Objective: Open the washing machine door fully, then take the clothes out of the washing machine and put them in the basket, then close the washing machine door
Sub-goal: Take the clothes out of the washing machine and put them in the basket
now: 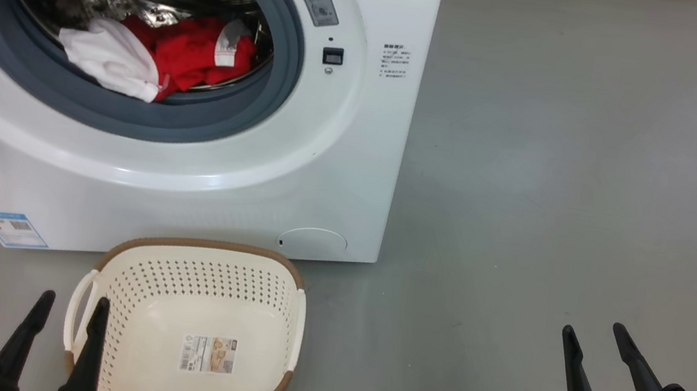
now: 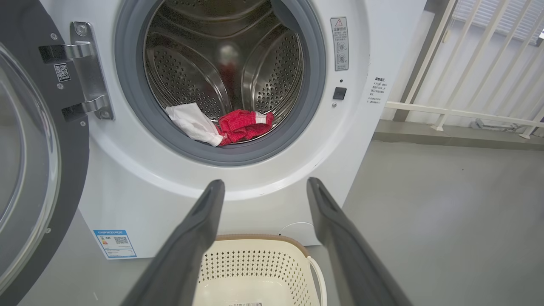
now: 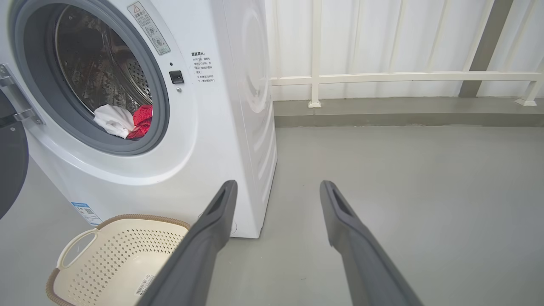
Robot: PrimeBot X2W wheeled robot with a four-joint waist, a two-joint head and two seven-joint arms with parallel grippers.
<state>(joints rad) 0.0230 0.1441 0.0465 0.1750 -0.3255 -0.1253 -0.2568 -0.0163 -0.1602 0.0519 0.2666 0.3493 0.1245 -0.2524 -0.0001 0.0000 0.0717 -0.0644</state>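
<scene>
Two hazards sit close to the left gripper [image 1: 75, 298], and a third lies farther off. Nearest, the basket [image 1: 207, 247] is directly under and just ahead of its fingers, and one fingertip crosses the white handle in the head view. A forward reach begun too low could catch the rim and shove or tip the basket away from where the clothes must drop.

To that gripper's left, the washing machine door [image 2: 38, 148] stands swung wide on its hinge, its black rim and glass bowl close by the arm's side. A sweeping elbow could knock it partly shut across the opening.

Farther ahead and above, the clothes [image 1: 193, 52], a white piece beside red ones, lie at the front lip of the drum [image 2: 187, 76]. The white one drapes onto the grey gasket [image 1: 284, 73] of the washing machine [image 1: 338, 173]. A shallow pinch might lift one garment and let another slide out onto the floor [image 1: 572, 154] short of the basket. Long fingers pushed too deep could scrape the perforated steel or catch on the rubber fold.

The left gripper's fingers are spread fully apart, holding nothing and touching nothing that I can make out. The right gripper [image 1: 594, 329] hovers well off to the right over the grey floor, its fingers likewise wide apart and empty, far from the machine's opening.
</scene>
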